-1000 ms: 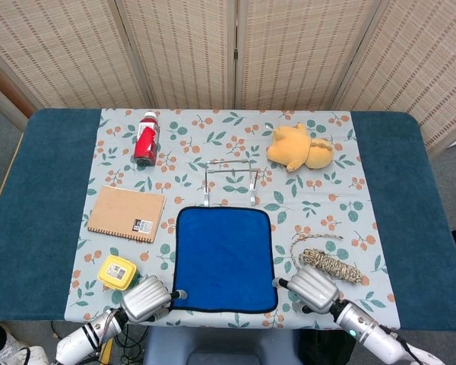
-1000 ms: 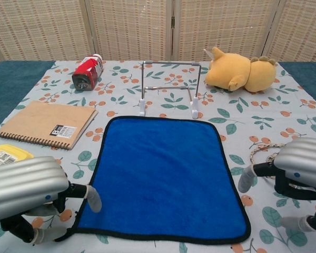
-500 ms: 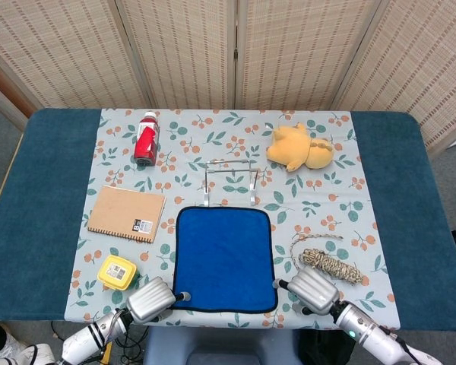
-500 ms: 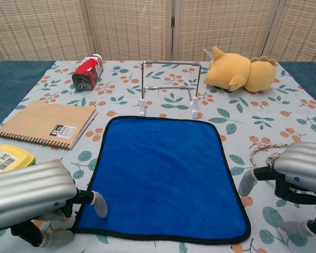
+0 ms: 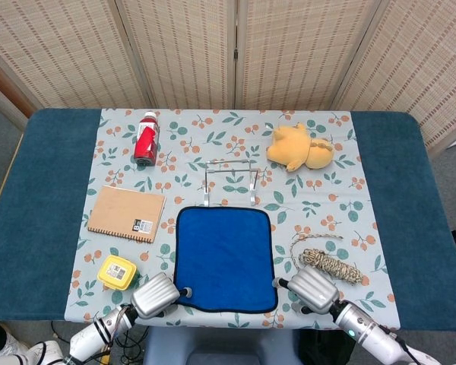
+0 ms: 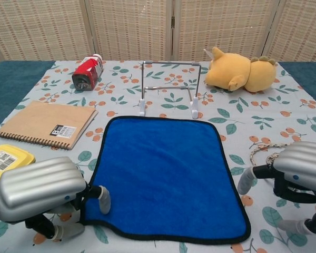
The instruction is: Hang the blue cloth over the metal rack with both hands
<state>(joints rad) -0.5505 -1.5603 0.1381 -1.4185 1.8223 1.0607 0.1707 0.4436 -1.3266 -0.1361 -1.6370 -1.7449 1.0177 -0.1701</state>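
The blue cloth (image 5: pixel 224 255) (image 6: pixel 160 168) lies flat on the near middle of the table. Just behind its far edge stands the metal rack (image 5: pixel 229 181) (image 6: pixel 170 84), upright and bare. My left hand (image 5: pixel 156 295) (image 6: pixel 39 187) is at the cloth's near left corner. One fingertip (image 6: pixel 104 199) lies over the cloth's edge, with the thumb lower, beside the corner. My right hand (image 5: pixel 311 289) (image 6: pixel 300 166) sits just off the cloth's right edge near the front. Its fingers are apart and hold nothing.
A red bottle (image 5: pixel 146 138) lies at the far left and a yellow plush toy (image 5: pixel 298 147) at the far right. A brown notebook (image 5: pixel 126 214) and a yellow box (image 5: pixel 117 271) sit left of the cloth. A coil of rope (image 5: pixel 330 264) lies right of it.
My left hand has slid right and forward, so its fingertip now lies over the cloth's near left corner. The right hand has barely moved.
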